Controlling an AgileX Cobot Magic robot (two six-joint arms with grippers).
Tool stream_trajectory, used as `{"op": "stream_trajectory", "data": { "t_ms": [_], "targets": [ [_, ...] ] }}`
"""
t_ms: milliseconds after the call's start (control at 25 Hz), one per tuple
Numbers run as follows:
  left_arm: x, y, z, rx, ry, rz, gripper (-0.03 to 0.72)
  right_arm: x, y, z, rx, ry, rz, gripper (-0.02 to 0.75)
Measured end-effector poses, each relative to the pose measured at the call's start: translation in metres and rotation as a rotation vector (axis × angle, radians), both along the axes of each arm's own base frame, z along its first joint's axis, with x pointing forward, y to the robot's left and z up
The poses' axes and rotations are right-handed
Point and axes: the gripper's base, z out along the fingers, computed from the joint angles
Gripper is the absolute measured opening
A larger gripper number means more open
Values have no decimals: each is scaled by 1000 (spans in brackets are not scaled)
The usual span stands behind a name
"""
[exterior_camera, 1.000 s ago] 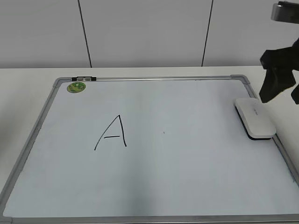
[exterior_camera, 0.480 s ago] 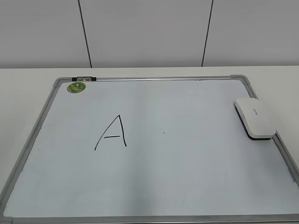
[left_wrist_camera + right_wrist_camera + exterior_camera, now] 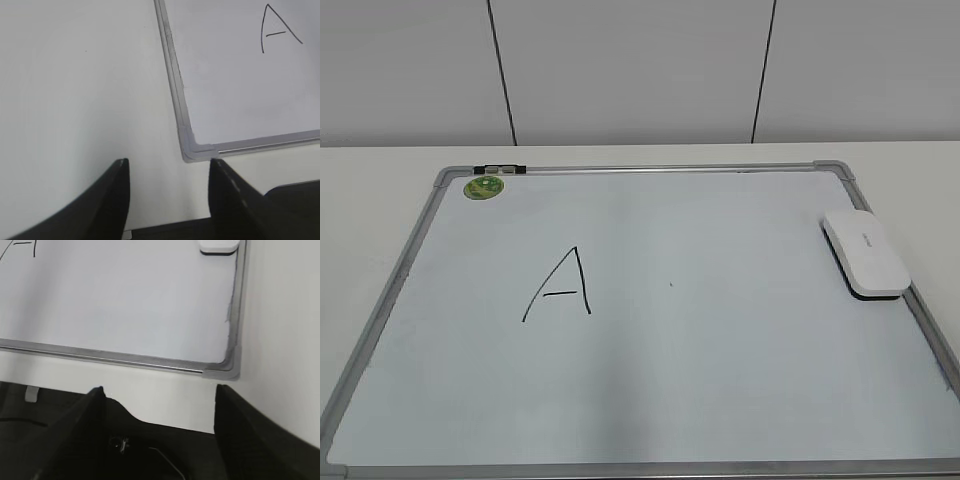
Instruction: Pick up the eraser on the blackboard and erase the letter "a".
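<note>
White and glossy, the eraser lies on the whiteboard against its right frame rail, ahead of the right hand, whose fingers stand spread and empty over the board's near right corner. The left hand, also spread, hangs over bare tabletop beside the near left corner. A capital "A" sits left of mid-board.

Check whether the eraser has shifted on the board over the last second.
No. The eraser sits at the same spot by the board's right frame, angled as before.
</note>
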Motion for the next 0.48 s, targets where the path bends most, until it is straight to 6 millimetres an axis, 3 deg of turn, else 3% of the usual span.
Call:
{"op": "stream_trajectory", "data": {
  "t_ms": [240,480],
  "targets": [
    [3,0,-9,14,-2,-16,370,-27,-16,-5,-82,-121,-46,502],
    [5,0,-7,17,-37,-18,353,-21,-17,-28,-106,-126,-53,502]
  ]
}}
